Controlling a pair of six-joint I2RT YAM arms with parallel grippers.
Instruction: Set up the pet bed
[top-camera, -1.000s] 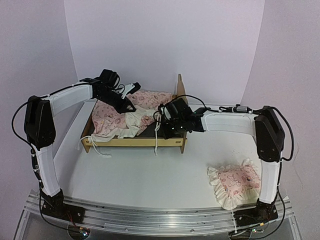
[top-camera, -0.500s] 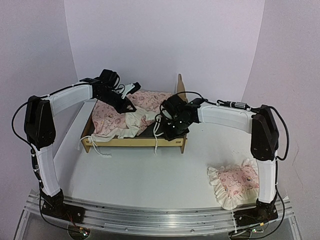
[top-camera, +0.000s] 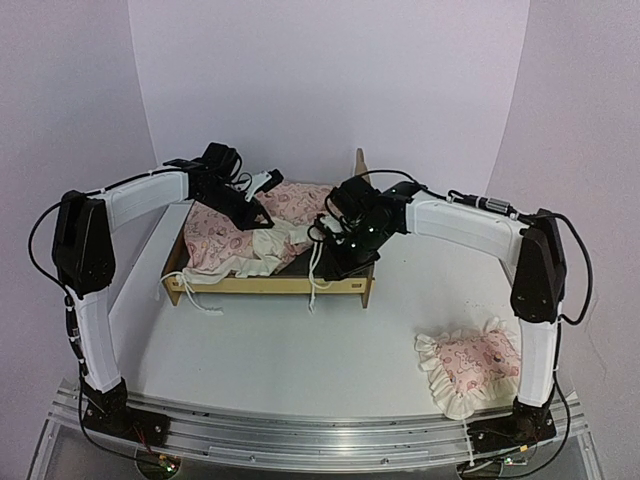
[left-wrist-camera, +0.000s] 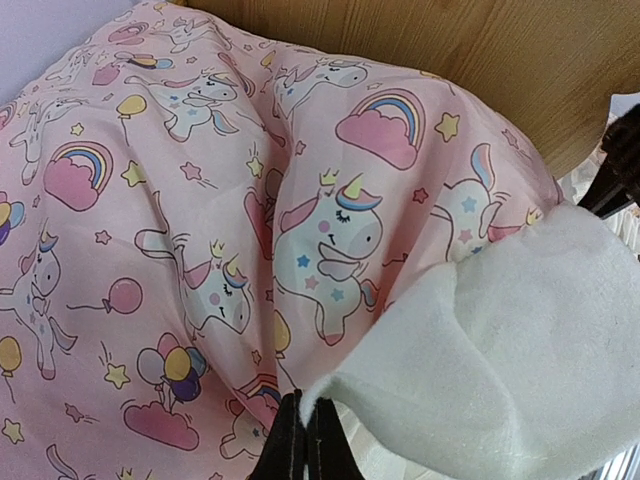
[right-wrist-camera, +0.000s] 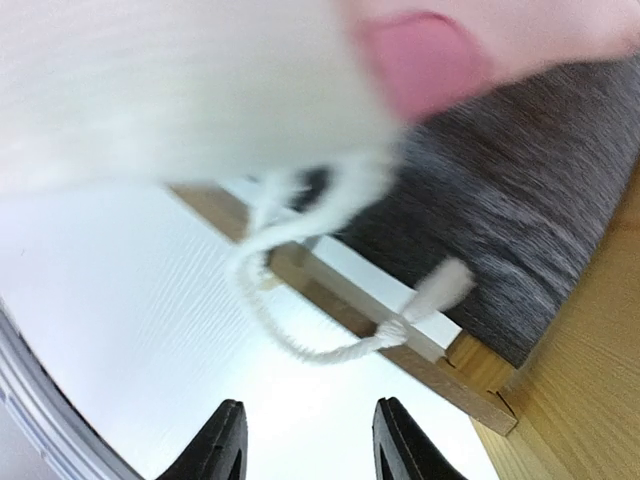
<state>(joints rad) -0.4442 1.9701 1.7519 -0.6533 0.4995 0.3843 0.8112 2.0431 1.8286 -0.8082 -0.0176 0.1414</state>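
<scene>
Pet bed (top-camera: 262, 285) at the far centre of the tabletop (top-camera: 300, 350), headboard at its right end. Left fingers (left-wrist-camera: 290, 455), pressed together, pinch the white underside of the pink unicorn-print cushion (left-wrist-camera: 180, 220) (its near edge folded back over the bed's middle). Right fingers (right-wrist-camera: 226, 445), spread with nothing between them, hover over the bed's near right corner beside a loose white cord (right-wrist-camera: 392, 327). A ruffled pillow (top-camera: 470, 368) lies well apart, at near right.
</scene>
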